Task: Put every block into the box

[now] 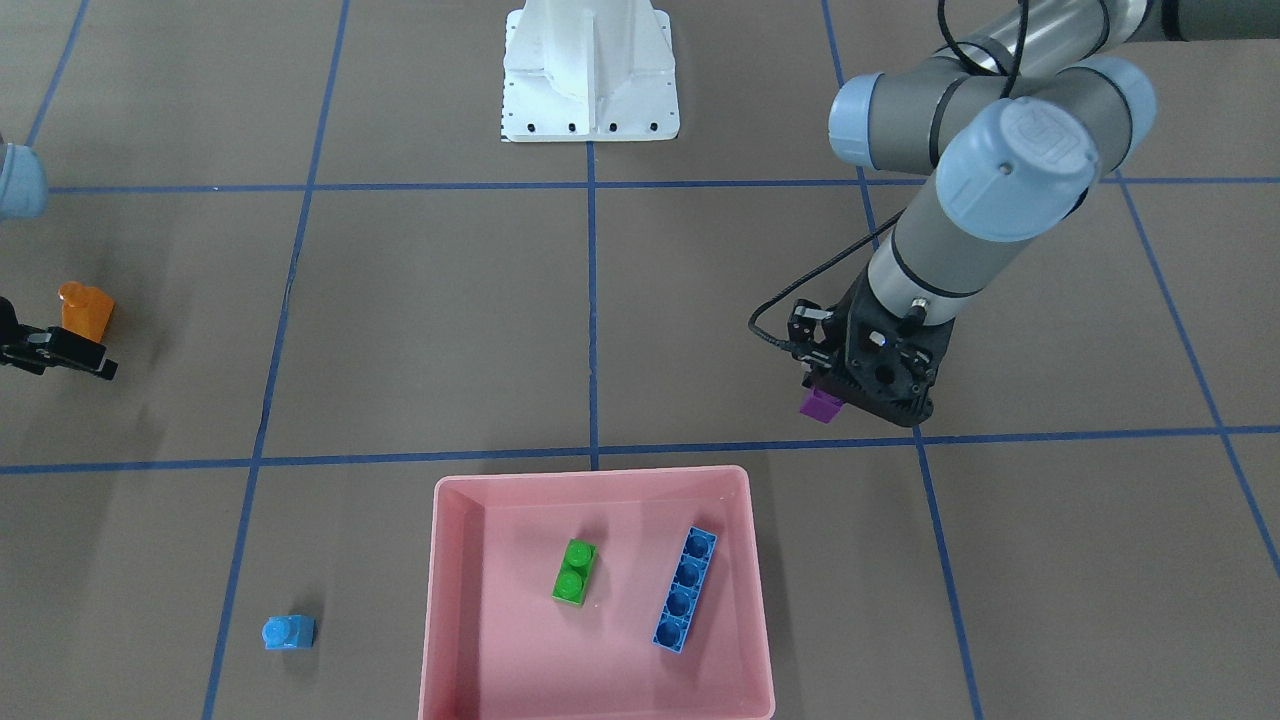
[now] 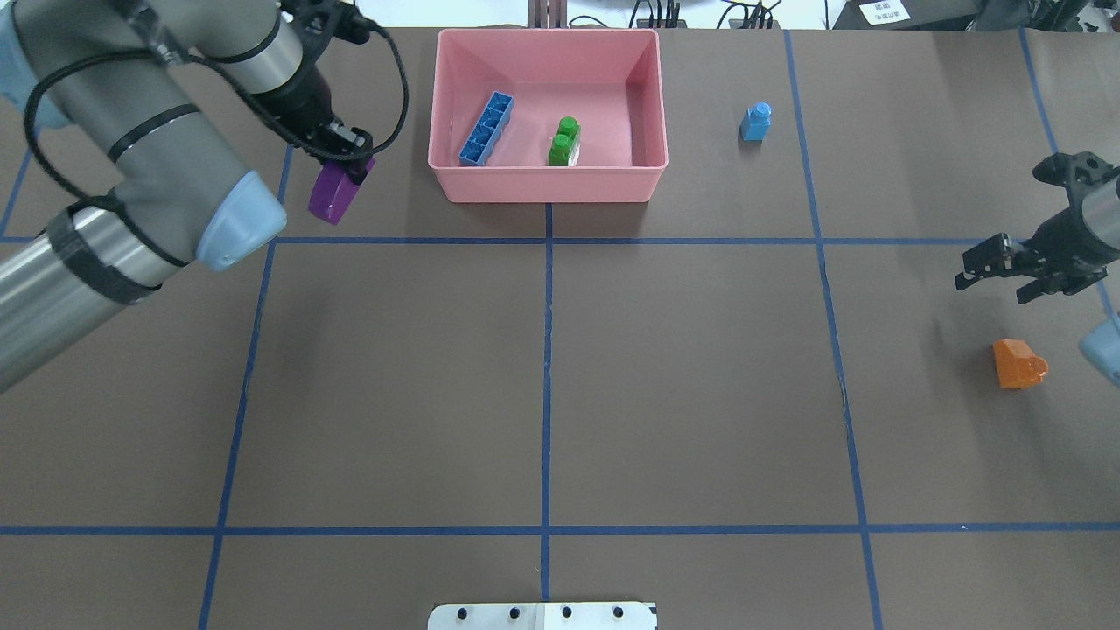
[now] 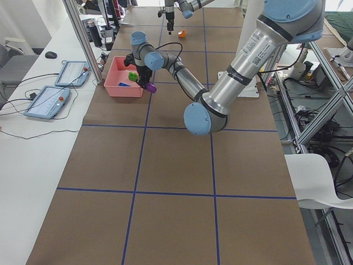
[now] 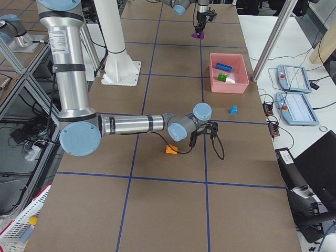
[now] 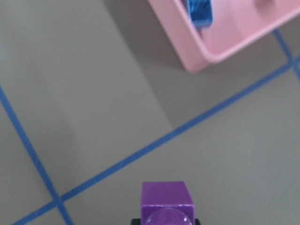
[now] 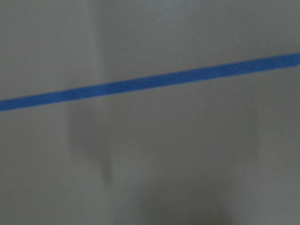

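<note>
My left gripper is shut on the purple sloped brick and holds it above the table, just left of the pink box. The brick also shows in the front view and the left wrist view. The long blue brick and the green brick lie inside the box. The small blue brick stands on the table right of the box. The orange sloped brick lies at the far right. My right gripper is open and empty, apart from the orange brick on its near side.
The white robot base sits at the near table edge. Blue tape lines grid the brown table. The box's corner shows in the left wrist view, ahead and right of the held brick.
</note>
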Controlling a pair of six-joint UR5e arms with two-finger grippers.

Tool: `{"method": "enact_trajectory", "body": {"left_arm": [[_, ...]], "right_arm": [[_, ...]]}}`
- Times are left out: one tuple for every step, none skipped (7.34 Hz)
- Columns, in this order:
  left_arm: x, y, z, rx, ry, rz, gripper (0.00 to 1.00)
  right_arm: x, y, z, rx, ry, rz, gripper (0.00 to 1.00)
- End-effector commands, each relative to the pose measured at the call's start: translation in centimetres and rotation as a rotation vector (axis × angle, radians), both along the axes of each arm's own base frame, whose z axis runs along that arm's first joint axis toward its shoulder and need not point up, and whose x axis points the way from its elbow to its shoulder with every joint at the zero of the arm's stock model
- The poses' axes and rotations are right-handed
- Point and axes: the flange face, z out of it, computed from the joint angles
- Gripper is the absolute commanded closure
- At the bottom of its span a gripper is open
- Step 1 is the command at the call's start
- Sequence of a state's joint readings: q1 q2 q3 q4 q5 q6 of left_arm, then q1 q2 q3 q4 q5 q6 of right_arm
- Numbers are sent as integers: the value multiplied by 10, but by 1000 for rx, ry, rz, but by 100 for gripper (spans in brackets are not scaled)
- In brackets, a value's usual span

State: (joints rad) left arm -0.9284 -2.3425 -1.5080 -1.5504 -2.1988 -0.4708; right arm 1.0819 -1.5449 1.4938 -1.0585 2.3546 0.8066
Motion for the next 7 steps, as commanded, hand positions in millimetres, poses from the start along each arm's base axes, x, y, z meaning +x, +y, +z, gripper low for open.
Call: {"method": "enact_trajectory", "body": {"left_arm": [[11, -62, -56, -44, 40, -109, 100], [13, -72, -69, -50, 43, -120, 100], [12, -73, -77, -52, 50, -129, 100], [13, -72, -81, -62, 55, -137, 100], [15, -75, -86, -66, 55, -140, 100], [25, -89, -97, -66, 66, -149, 100], [38, -108, -99, -76, 97, -179, 100]], "right_arm": [[-13, 31, 29, -4, 63, -52, 0], [-10, 42, 28, -7, 63, -59, 0], [-3, 55, 34, -3, 70, -75, 0], [-2, 61, 36, 1, 73, -87, 0], [-5, 63, 33, -3, 72, -87, 8], [-5, 62, 26, 0, 64, -81, 99], [-5, 62, 20, 8, 55, -82, 100]]}}
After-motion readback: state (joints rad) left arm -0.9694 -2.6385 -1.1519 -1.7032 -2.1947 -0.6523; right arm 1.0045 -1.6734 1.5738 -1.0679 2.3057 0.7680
